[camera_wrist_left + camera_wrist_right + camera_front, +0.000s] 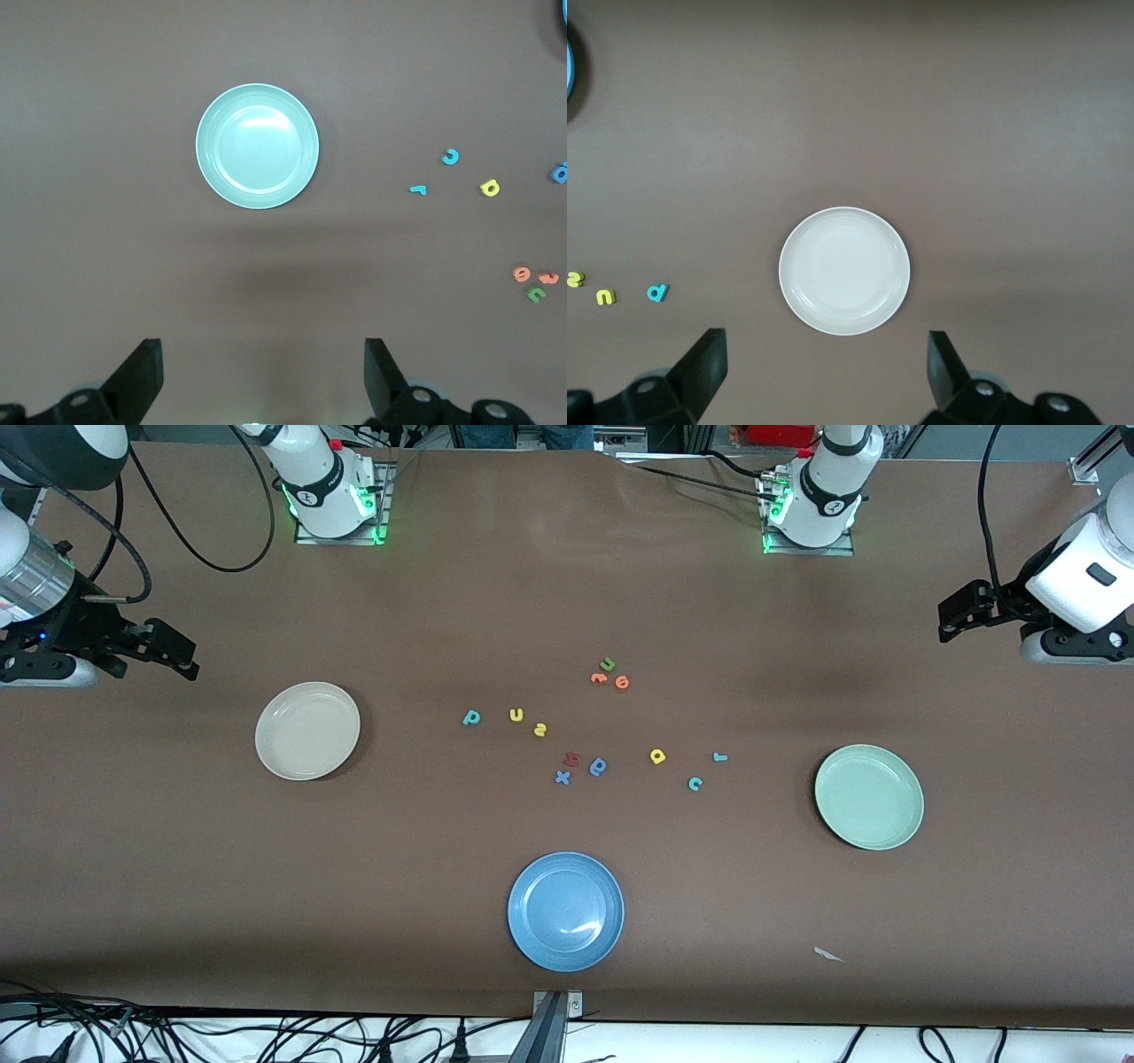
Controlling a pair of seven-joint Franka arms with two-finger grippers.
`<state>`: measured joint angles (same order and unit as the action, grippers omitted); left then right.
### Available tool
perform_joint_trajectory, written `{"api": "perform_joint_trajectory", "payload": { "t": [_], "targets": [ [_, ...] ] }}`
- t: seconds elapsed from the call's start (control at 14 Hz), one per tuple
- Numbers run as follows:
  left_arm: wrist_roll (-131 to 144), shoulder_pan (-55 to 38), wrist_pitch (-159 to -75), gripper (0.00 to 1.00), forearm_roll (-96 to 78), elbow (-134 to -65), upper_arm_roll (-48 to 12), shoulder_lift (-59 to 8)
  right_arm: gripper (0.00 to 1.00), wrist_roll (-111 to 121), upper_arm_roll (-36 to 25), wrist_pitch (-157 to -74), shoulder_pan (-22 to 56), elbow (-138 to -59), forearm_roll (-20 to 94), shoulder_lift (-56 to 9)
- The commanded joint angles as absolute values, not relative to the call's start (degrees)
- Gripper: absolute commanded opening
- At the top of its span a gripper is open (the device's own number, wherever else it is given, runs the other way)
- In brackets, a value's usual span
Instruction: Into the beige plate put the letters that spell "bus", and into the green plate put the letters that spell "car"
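The beige plate (306, 731) (844, 270) lies toward the right arm's end, the green plate (869, 796) (257, 146) toward the left arm's end; both hold nothing. Between them lie the teal b (471, 717), yellow u (516, 715) and yellow s (539, 730), then the yellow a (657, 756), teal r (720, 757) and teal c (695, 783). My right gripper (182, 657) (826, 367) hangs open over bare table beside the beige plate. Beside the green plate my left gripper (946, 624) (263, 372) hangs open over bare table. Neither holds anything.
A blue plate (565, 911) sits near the table's front edge. A green u (608, 664) and two orange letters (610, 681) lie toward the bases. A red letter (571, 759), a blue looped letter (599, 766) and a blue x (563, 778) lie mid-table.
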<state>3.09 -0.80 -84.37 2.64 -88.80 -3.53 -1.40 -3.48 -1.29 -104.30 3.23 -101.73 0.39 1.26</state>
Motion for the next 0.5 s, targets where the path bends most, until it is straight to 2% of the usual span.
{"api": "perform_joint_trajectory", "payload": {
  "t": [0.0, 0.43],
  "targets": [
    [1.93, -0.79, -84.02, 1.00, 2.37, -89.30, -3.52, -0.53, 1.00, -3.42, -1.32, -103.10, 3.25, -100.63, -0.44, 1.06],
    [1.93, -0.79, -84.02, 1.00, 2.37, -89.30, -3.52, -0.53, 1.00, -2.90, -1.23, -103.01, 3.43, -100.55, -0.53, 0.79]
  ]
}}
